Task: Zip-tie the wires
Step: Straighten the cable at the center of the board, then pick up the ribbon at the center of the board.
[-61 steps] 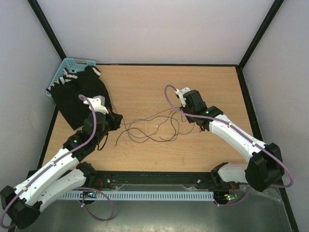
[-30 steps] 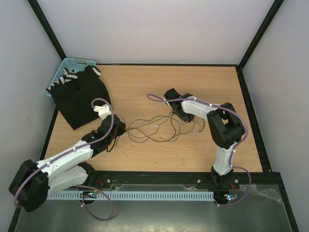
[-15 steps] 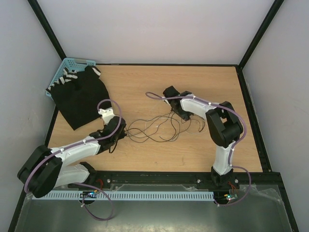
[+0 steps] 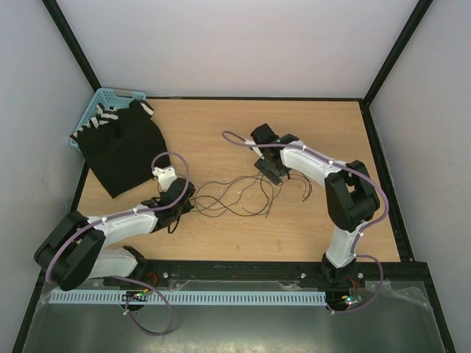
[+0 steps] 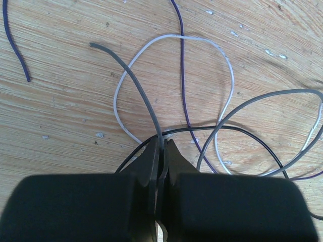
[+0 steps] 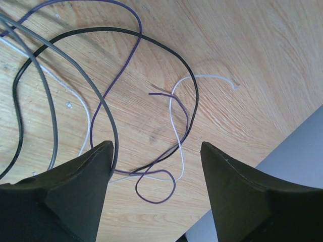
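The wires lie as a loose tangle of thin strands in the middle of the wooden table. My left gripper is at the tangle's left end. In the left wrist view this gripper is shut on a grey wire, with white, black and purple strands looping beyond it. My right gripper hangs over the tangle's right end. In the right wrist view it stands open above the wire ends, and its left fingertip is against a grey strand.
A black cloth lies at the back left, partly over a teal basket. A black rail carries the arm bases along the near edge. The table's right edge is well away from the right gripper.
My right gripper has opened wide and let go of the wire ends, now lower than before. The left arm has sunk lower along the table, still pinching its wire.
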Robot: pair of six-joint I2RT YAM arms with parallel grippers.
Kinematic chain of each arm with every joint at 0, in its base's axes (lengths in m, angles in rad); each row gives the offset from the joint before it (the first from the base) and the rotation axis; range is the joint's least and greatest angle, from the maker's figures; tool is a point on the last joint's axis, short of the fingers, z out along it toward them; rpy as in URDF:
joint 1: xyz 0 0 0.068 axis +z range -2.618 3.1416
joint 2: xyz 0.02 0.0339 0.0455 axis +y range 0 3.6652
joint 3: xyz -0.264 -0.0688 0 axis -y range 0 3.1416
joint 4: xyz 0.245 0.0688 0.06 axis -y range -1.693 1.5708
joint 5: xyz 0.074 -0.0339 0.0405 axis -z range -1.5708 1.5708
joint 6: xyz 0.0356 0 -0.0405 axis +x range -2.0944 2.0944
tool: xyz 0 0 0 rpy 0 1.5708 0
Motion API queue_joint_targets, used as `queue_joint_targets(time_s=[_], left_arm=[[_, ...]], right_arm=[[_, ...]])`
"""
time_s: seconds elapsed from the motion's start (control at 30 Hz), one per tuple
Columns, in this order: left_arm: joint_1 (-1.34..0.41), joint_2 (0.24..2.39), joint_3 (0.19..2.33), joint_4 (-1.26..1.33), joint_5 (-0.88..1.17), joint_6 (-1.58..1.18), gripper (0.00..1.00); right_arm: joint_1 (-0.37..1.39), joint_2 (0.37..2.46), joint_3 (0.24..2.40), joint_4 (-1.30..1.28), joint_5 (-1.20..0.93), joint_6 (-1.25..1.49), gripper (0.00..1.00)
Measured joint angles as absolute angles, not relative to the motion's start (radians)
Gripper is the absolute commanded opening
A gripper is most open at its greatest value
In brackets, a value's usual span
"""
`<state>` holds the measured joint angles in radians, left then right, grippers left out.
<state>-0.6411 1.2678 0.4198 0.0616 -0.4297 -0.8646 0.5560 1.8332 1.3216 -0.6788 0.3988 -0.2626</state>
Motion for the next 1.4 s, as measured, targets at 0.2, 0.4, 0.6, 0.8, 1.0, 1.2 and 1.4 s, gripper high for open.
queue_joint_targets(time_s=[0.2, 0.4, 0.6, 0.8, 1.0, 1.2, 1.4], left_arm=[[-0.641, 1.271, 0.42, 0.068, -0.431, -0.865, 0.05], [-0.641, 1.27, 0.419, 0.068, -0.442, -0.865, 0.09], [-0.641, 1.237, 0.407, 0.068, -0.455, -0.861, 0.21], [-0.64, 1.203, 0.39, 0.066, -0.466, -0.857, 0.42], [-0.629, 1.136, 0.379, 0.039, -0.474, -0.844, 0.7], [-0.586, 0.937, 0.379, -0.036, -0.492, -0.791, 0.79], [-0.548, 0.716, 0.381, -0.096, -0.485, -0.691, 0.87]], right_arm=[[0.556, 1.774, 1.364, -0.697, 0.372, -0.246, 0.88], [0.556, 1.768, 1.434, -0.685, 0.329, -0.186, 0.99], [0.554, 1.767, 1.437, -0.649, 0.333, -0.129, 0.99], [0.529, 1.777, 1.48, -0.572, 0.348, -0.065, 0.99], [0.496, 1.84, 1.538, -0.456, 0.376, 0.022, 0.91], [0.453, 1.982, 1.665, -0.408, 0.384, 0.128, 0.84], [0.43, 2.124, 1.776, -0.385, 0.397, 0.228, 0.76]])
